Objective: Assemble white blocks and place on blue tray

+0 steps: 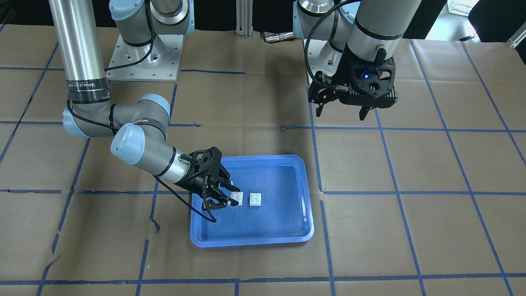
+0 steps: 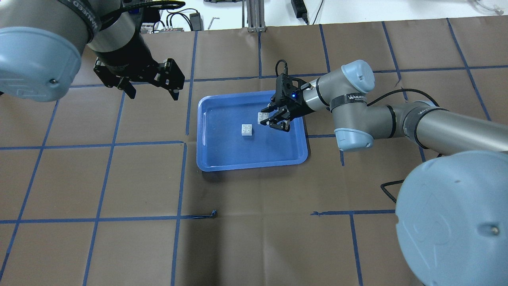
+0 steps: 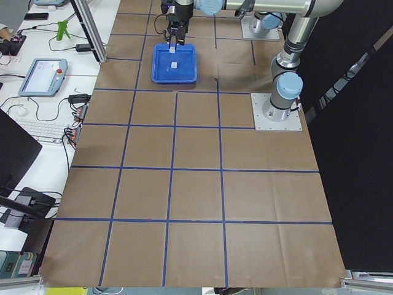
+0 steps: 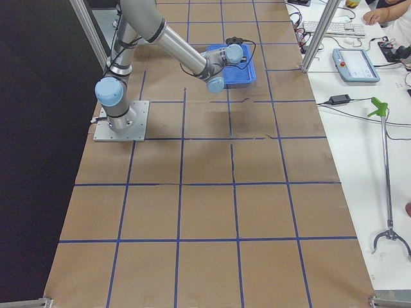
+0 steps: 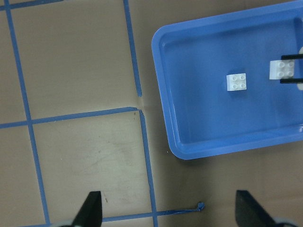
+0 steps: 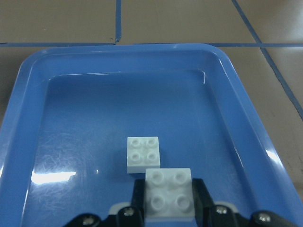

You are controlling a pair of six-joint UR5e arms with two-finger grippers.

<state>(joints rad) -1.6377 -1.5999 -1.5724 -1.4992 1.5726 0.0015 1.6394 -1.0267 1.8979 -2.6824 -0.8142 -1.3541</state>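
Hanging above the brown paper-covered table (image 2: 119,246) on the left of the overhead view, the left gripper (image 2: 152,92) points straight down with its fingers spread wide and nothing between them; it sits well apart from the blue tray (image 2: 214,159), off that tray's far left corner. Its wrist camera looks down past the two dark fingertips (image 5: 92,208) at the blue tape grid lines (image 5: 142,142) and the tray's left part.

Further right, the blue tray lies flat near the table's middle, long side running left to right. Inside it, one white block (image 2: 247,130) rests studs-up on the tray floor, roughly central and free of any contact. Just to its right and a little farther away sits the second white block (image 2: 262,117), also studs-up, and it is caught between the fingers of the right gripper (image 2: 274,118).

The right gripper reaches in low over the tray's right rim from the right side of the table, its arm stretched nearly level. In the right wrist view the black fingers (image 6: 201,194) press against both sides of the held block (image 6: 168,194), closed narrowly on it, with the loose block (image 6: 143,153) just beyond and slightly left, a thin gap between the two. The held block is lifted clear of the tray floor.
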